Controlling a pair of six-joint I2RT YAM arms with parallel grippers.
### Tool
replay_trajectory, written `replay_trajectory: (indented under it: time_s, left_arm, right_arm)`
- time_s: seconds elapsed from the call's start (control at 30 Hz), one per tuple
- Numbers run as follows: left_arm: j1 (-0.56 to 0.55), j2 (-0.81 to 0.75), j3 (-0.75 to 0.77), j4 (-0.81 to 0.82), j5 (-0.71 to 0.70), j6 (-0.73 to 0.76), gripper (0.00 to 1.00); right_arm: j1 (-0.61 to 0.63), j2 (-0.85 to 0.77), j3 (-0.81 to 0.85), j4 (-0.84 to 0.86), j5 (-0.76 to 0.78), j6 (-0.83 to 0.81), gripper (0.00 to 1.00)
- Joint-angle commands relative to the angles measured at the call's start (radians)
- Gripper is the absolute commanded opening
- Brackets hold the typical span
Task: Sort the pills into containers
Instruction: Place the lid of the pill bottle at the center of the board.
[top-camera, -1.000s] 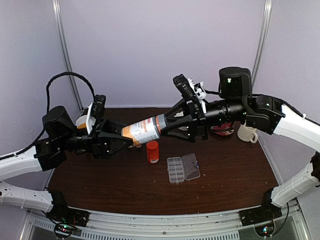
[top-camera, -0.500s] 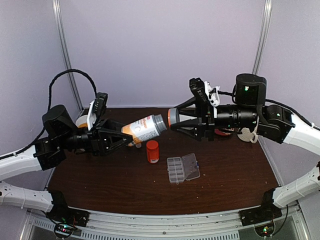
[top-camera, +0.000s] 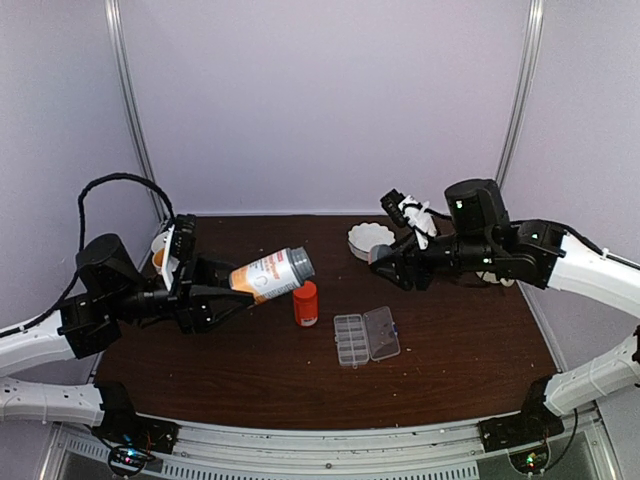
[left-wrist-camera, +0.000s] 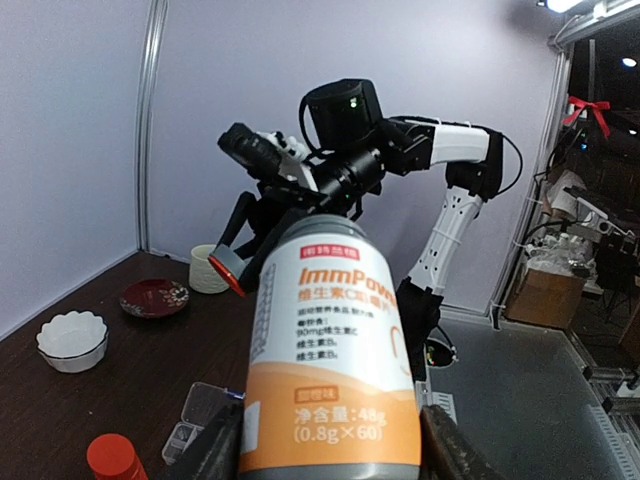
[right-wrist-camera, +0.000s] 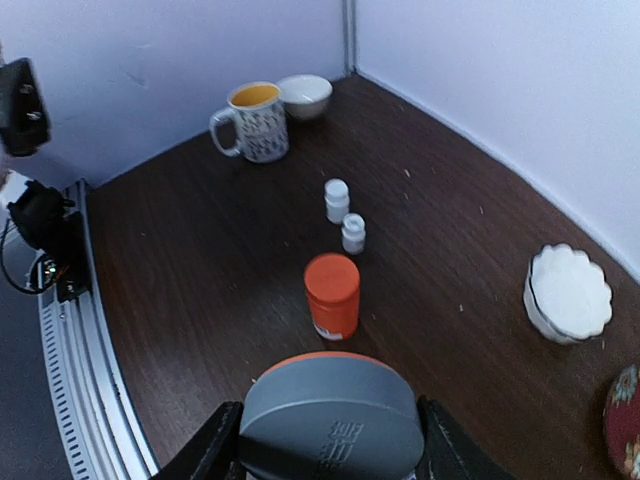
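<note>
My left gripper (top-camera: 243, 286) is shut on a large white-and-orange labelled bottle (top-camera: 268, 275), held tilted above the table with its uncapped grey mouth pointing right. In the left wrist view the bottle (left-wrist-camera: 335, 350) fills the space between both fingers (left-wrist-camera: 448, 452). My right gripper (top-camera: 386, 261) is shut on the bottle's grey cap (top-camera: 379, 256), apart from the bottle; the cap (right-wrist-camera: 330, 415) sits between its jaws. The clear organizer box (top-camera: 366, 336) lies on the table with its lid open, its cells being the containers. No pills show.
An orange-capped bottle (top-camera: 305, 302) stands left of the box. A white scalloped bowl (top-camera: 369, 240) sits at the back. Two tiny white bottles (right-wrist-camera: 345, 216), a mug (right-wrist-camera: 255, 122), a small bowl (right-wrist-camera: 305, 95) and a red plate (left-wrist-camera: 153, 297) also stand on the table.
The right gripper pulled the grey cap off the bottle, then moved right and lower. The left arm drew back left and down with the bottle.
</note>
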Motion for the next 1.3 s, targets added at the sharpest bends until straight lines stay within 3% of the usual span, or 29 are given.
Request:
replay_trajectory:
  time_s: [0.0,0.2,0.4,0.73,0.87,1.03,1.27]
  left_arm:
    - [0.004,-0.017,-0.050,0.042,-0.027,0.113,0.00]
    - [0.004,-0.004,-0.113,0.076,-0.012,0.171,0.00]
    - [0.002,0.038,-0.147,0.043,0.007,0.260,0.00]
    - [-0.002,0.070,-0.238,0.151,0.002,0.329,0.00]
    - [-0.002,0.076,-0.275,0.204,-0.021,0.333,0.00]
    - [-0.003,0.088,-0.311,0.266,-0.027,0.337,0.00]
    - [-0.004,0.108,-0.333,0.314,-0.032,0.386,0.00]
  right_arm:
    - [-0.102,0.036,-0.104,-0.131,0.099,0.198,0.39]
    - [-0.229,0.092,-0.226,-0.113,0.138,0.292,0.38]
    - [-0.234,0.263,-0.216,-0.144,0.198,0.294,0.38]
    - [-0.244,0.445,-0.189,-0.160,0.221,0.263,0.44]
    - [-0.244,0.466,-0.180,-0.166,0.221,0.258,0.49]
    - [-0.244,0.437,-0.164,-0.199,0.259,0.255,0.73]
    - [-0.242,0.303,-0.129,-0.261,0.270,0.256,0.78]
